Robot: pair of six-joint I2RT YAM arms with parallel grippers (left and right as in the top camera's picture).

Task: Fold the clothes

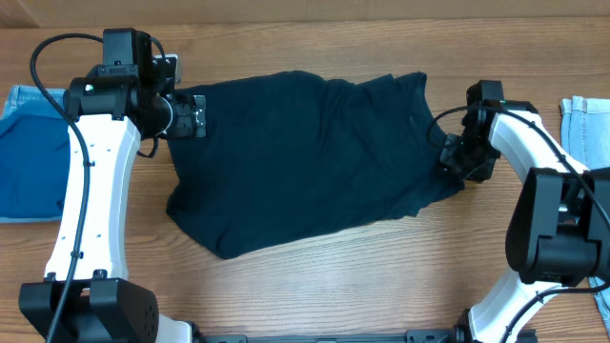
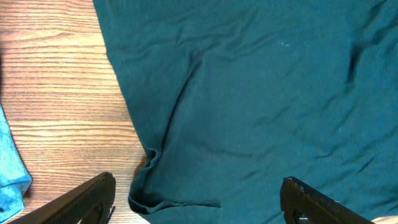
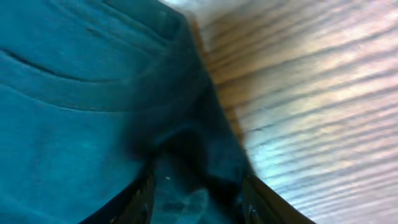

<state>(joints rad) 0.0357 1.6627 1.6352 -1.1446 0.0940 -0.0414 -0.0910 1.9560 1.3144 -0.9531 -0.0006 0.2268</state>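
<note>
The shirt (image 1: 305, 162) spans the counter (image 1: 315, 286) left to right — right gripper (image 1: 457, 160) closing on its right hem, left gripper (image 1: 195, 116) wide open over its far-left corner.

On the robot's side of the dark shirt (image 1: 305, 157), the bench (image 1: 381, 286) is bare wood between the two arm bases, the widest way in. Left of the shirt, the left arm (image 1: 95, 191) spans a narrow bare strip, with a blue garment (image 1: 24, 157) beyond it. Right of the shirt, the right gripper (image 1: 456, 157) crowds its edge; denim (image 1: 583, 119) lies beyond.
</note>
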